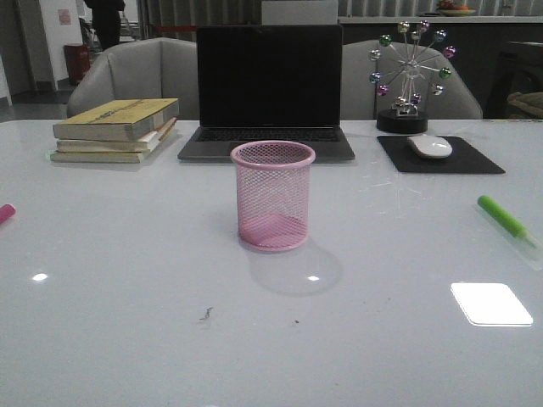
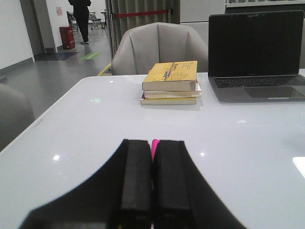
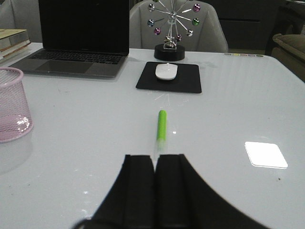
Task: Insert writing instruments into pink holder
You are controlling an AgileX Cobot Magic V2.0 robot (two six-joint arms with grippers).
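The pink holder (image 1: pixel 272 197), a wire-mesh cup, stands upright and empty at the table's middle; the right wrist view catches it (image 3: pixel 12 105) off to one side. The lime green marker (image 1: pixel 507 222) lies flat near the table's right edge. In the right wrist view it (image 3: pixel 162 125) lies just beyond my right gripper (image 3: pixel 155 156), which is shut on nothing. The magenta marker (image 1: pixel 5 212) shows only as a tip at the table's left edge. Its tip (image 2: pixel 154 145) peeks out past my left gripper (image 2: pixel 152 142), also shut. Neither gripper appears in the front view.
Behind the holder sits an open laptop (image 1: pixel 268 85). A stack of books (image 1: pixel 114 129) lies at the back left. At the back right are a white mouse (image 1: pixel 429 146) on a black pad (image 1: pixel 475 159) and a ferris-wheel ornament (image 1: pixel 410 76). Grey chairs stand beyond the table.
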